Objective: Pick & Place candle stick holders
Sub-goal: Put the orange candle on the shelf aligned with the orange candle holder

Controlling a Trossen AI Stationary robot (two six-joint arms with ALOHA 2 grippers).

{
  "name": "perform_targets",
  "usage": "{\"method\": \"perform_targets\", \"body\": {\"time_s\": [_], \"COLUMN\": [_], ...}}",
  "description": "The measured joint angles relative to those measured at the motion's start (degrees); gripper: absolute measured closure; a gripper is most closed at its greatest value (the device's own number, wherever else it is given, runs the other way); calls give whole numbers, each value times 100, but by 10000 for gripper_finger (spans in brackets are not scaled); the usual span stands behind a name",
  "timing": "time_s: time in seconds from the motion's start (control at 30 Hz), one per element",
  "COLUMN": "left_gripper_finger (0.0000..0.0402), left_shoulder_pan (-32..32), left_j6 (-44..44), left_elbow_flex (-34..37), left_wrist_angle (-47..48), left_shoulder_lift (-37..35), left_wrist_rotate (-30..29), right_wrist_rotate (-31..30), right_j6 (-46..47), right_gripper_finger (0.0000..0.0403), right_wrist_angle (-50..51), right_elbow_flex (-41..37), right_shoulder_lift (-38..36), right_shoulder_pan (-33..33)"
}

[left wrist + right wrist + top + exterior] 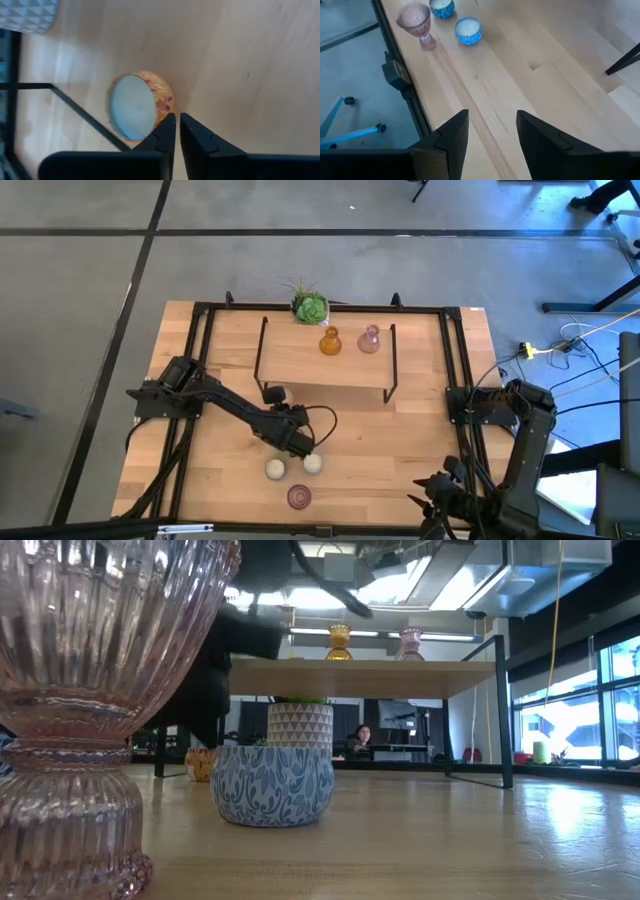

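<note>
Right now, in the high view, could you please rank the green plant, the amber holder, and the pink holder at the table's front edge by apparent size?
1. Green plant, largest with its leaves.
2. Amber holder and front pink holder: too alike to rank.

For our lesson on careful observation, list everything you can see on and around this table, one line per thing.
Pink glass holders: two, pink; one on the shelf, one at the table's front edge.
Amber glass holder: one, amber; on the shelf.
Round holders: three, cream tops; two on the table before the shelf, an orange-sided one by the left claw.
Plant: one, green; back edge.
Shelf: one, wood, black legs; back of the table.
Table: one, light wood.
Person: one; far room.
Left claw: shut; over the round holders.
Right claw: open, empty; right front corner.
</note>
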State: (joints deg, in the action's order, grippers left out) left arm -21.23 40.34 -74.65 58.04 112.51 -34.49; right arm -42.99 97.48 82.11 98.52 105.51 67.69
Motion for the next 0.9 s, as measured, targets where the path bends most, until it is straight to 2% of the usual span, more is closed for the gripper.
{"method": "perform_targets", "body": {"time_s": [0.3,0.47,0.63,0.9], "left_gripper_finger": [309,281,267,264], "left_shoulder_pan": [-2,13,155,365], "left_j6": [-442,-509,-517,-634], "left_elbow_flex": [85,83,145,487], "left_wrist_angle": [-133,-133,-156,-646], "left_shoulder_lift": [0,0,0,-7], "left_wrist_rotate": [-61,-353,-423,130], "right_wrist_rotate": [-49,-79,-139,-141], "right_j6": [217,218,219,243], "right_gripper_finger": [233,233,233,233], "right_wrist_angle": [-3,-3,-3,-3], "right_elbow_flex": [0,0,0,0], "right_shoulder_lift": [0,0,0,-2], "right_shoulder_pan": [-24,-68,-66,-64]}}
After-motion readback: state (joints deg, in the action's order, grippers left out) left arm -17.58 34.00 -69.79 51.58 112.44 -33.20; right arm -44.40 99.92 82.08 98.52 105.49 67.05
